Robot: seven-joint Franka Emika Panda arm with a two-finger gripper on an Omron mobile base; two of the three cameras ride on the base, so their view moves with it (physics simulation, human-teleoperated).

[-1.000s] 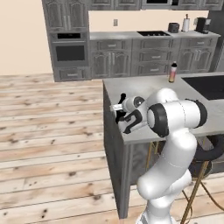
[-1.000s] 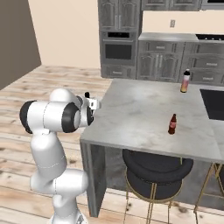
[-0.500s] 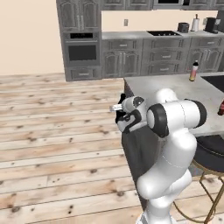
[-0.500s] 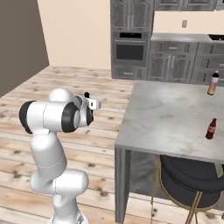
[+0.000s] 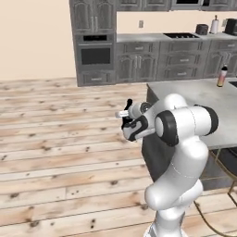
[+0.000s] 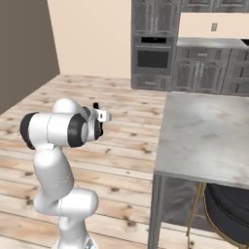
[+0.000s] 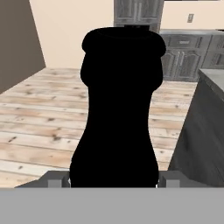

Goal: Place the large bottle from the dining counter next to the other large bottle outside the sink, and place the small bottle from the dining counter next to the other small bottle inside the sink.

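Base driven leftward since before so the dining counter [image 5: 199,99] sits further right, gripper [image 7: 113,181] clamped on the large bottle [image 7: 119,109], held over floor left of counter.

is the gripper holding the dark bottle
Yes, in the hand view the dark bottle stands between the gripper fingertips.

Built-in oven [image 5: 95,54] in grey cabinets [image 5: 139,65]; round stool [image 6: 228,212] under overhang; plank floor [image 5: 55,139]
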